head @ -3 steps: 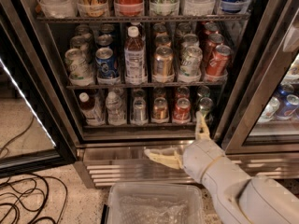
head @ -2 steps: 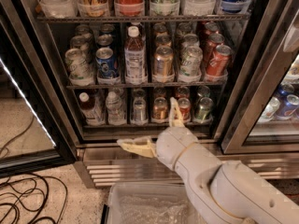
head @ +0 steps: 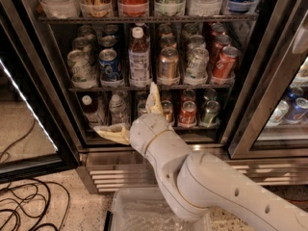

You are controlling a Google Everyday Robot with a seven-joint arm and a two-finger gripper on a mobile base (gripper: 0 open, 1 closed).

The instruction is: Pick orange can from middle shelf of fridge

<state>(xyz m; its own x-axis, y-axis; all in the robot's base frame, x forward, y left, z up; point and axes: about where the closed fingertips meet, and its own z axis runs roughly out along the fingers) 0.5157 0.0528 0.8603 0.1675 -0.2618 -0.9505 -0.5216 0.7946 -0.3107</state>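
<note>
The orange can (head: 169,64) stands upright in the front row of the middle shelf (head: 120,87), right of a white-capped brown bottle (head: 139,57) and left of a silver-green can (head: 197,62). A red cola can (head: 224,61) stands farther right. The fridge (head: 267,85) has its door open, showing the dark interior. My gripper (head: 132,114) is open and empty in front of the lower shelf, below and left of the orange can. One cream finger (head: 153,99) points up to the middle shelf's edge; the other (head: 109,133) points left.
A blue can (head: 109,64) and a silver can (head: 80,66) stand left of the bottle. The lower shelf holds bottles and cans (head: 187,112). A clear plastic bin (head: 139,215) sits below my arm. Black cables (head: 29,211) lie on the floor at left. The steel base grille (head: 115,175) runs under the fridge.
My gripper has moved left and upward, from the base grille's right side to the front of the lower shelf, and the arm reaches farther into view.
</note>
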